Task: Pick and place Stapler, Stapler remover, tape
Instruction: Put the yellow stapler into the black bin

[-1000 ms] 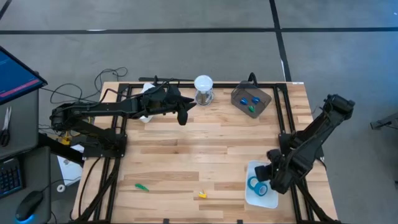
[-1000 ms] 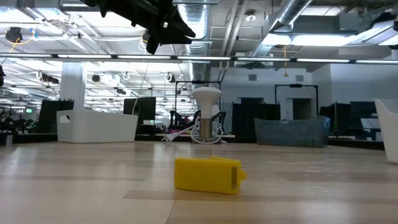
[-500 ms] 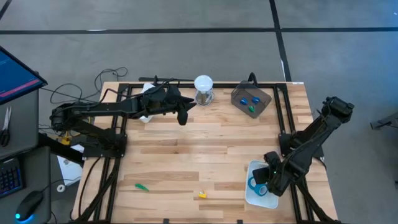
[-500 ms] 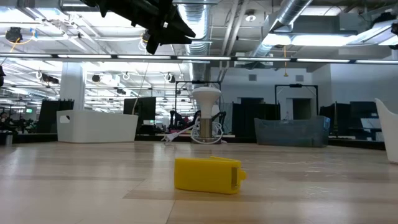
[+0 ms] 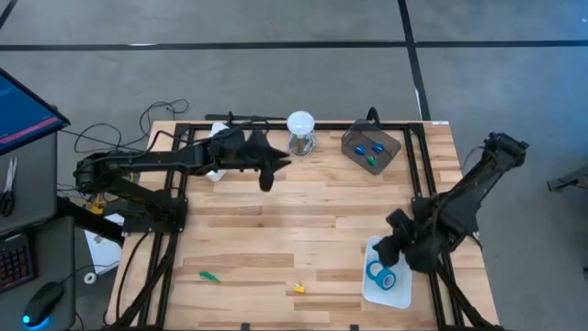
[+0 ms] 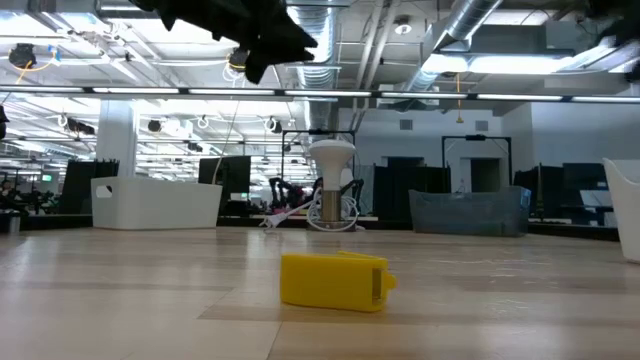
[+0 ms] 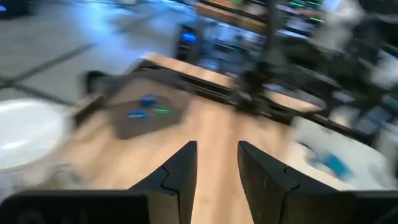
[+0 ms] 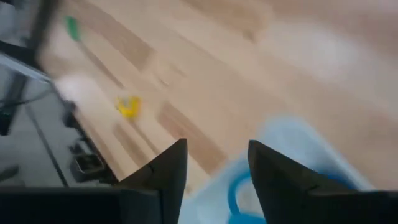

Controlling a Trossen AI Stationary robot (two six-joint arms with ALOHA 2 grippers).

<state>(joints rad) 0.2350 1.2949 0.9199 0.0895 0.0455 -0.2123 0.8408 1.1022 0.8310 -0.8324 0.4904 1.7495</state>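
We saw the right gripper [image 5: 388, 250], fingers parted and empty, at the high view's lower right, above a blue tape roll [image 5: 378, 272] lying in the white tray [image 5: 399, 296]. The left gripper [image 5: 267, 177], open, hung upper centre-left.

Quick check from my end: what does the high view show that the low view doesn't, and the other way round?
Only the high view shows the right gripper, fingers open, above the white tray at the table's near right corner, with a blue tape roll lying in it. It also shows the dark bin holding two small blue pieces, and a green piece near the front edge.

Only the low view shows the room behind the table, its ceiling ducts and lights.

Both show the left gripper raised over the far side, the white-topped stand and the yellow piece.
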